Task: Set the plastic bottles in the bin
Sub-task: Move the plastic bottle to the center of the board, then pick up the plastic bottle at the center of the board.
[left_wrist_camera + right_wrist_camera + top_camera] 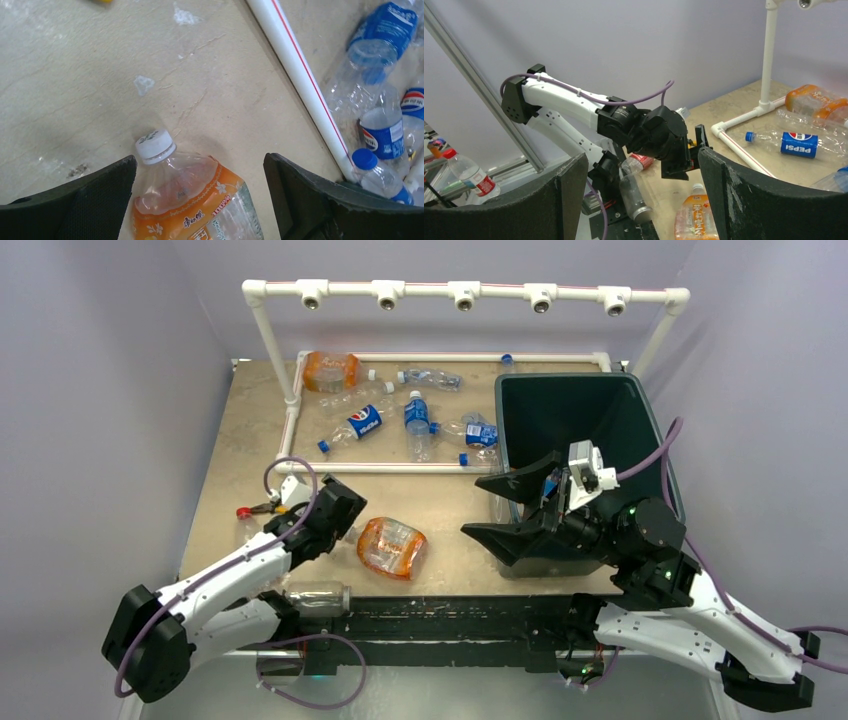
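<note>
Orange-labelled bottle point(187, 202) lay between left gripper point(200, 164) jaws, spread wide; bare tabletop point(100, 75) ahead. Right gripper point(474, 506) stood spread, empty, beside bin point(499, 425) corner.

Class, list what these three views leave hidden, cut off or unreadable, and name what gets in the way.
- Top view: near interior of the bin, behind the right gripper.
- Left wrist view: lower half of the orange-label bottle, cut by the bottom edge.
- Top view: the clear bottle, one end behind the left arm.

From above and behind, I see the whole table point(240, 440). My left wrist looks down close on the orange-label bottle point(190, 200); my right wrist, facing left, shares it.
</note>
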### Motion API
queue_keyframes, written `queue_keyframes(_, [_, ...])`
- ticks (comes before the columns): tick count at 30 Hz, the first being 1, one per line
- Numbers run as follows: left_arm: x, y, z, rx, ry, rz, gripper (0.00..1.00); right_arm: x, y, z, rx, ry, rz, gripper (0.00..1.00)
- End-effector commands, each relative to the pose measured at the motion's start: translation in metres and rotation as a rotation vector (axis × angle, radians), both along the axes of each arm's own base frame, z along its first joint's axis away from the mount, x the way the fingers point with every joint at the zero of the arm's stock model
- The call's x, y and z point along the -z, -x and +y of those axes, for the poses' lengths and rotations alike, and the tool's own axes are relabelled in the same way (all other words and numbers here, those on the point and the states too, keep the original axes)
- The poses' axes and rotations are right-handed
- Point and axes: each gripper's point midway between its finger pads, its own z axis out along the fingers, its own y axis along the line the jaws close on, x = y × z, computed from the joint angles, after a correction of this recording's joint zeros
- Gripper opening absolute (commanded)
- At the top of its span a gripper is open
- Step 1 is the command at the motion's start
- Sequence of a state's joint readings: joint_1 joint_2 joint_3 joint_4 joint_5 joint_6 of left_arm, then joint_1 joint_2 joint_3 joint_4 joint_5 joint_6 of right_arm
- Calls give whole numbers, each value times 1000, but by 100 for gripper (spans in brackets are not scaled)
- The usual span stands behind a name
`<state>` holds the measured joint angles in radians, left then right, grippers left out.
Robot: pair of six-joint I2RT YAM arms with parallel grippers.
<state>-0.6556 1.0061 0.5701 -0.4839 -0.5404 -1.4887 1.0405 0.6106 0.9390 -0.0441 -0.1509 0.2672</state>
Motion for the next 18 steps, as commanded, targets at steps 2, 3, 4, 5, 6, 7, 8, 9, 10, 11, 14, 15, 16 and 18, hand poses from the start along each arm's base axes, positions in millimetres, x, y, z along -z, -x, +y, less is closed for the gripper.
queue_keyframes(2, [19, 6, 4, -179, 92, 90, 96, -5, 4, 1, -23, -27, -7, 85])
queue_keyframes(3, [23, 7, 4, -192, 92, 106, 96, -5, 4, 1, -24, -24, -6, 85])
queue_keyframes(4, [27, 7, 3, -196, 92, 118, 96, -6, 4, 1, -23, -25, -6, 85])
queue_keyframes(5, [31, 7, 1, -201, 94, 126, 95, -6, 4, 0, -23, -23, -5, 85])
queue_keyframes(6, [34, 6, -1, -202, 100, 131, 94, -8, 5, 0, -22, -25, -6, 85])
queue_keyframes(7, [36, 5, -2, -201, 104, 133, 93, -8, 5, -1, -21, -25, -5, 85])
queue_keyframes(8, [39, 4, -3, -204, 109, 135, 92, -9, 5, -1, -21, -25, -5, 85])
queue_keyframes(9, [40, 3, -5, -206, 116, 132, 90, -9, 5, -2, -18, -25, -5, 85])
queue_keyframes(10, [42, 2, -5, -208, 116, 132, 87, -9, 5, -2, -17, -25, -3, 85])
queue_keyframes(11, [43, 1, -5, -209, 114, 132, 85, -8, 5, -2, -16, -24, -1, 85])
queue_keyframes(14, [53, 4, -3, -221, 98, 158, 76, -6, 4, -3, -10, -22, 2, 85])
queue_keyframes(15, [56, 5, -4, -219, 101, 166, 73, -6, 3, -2, -9, -21, 3, 85])
queue_keyframes(16, [59, 6, -5, -219, 106, 172, 71, -6, 3, -2, -10, -21, 3, 85])
queue_keyframes(18, [64, 8, -5, -221, 114, 178, 65, -6, 3, -1, -10, -19, 4, 85])
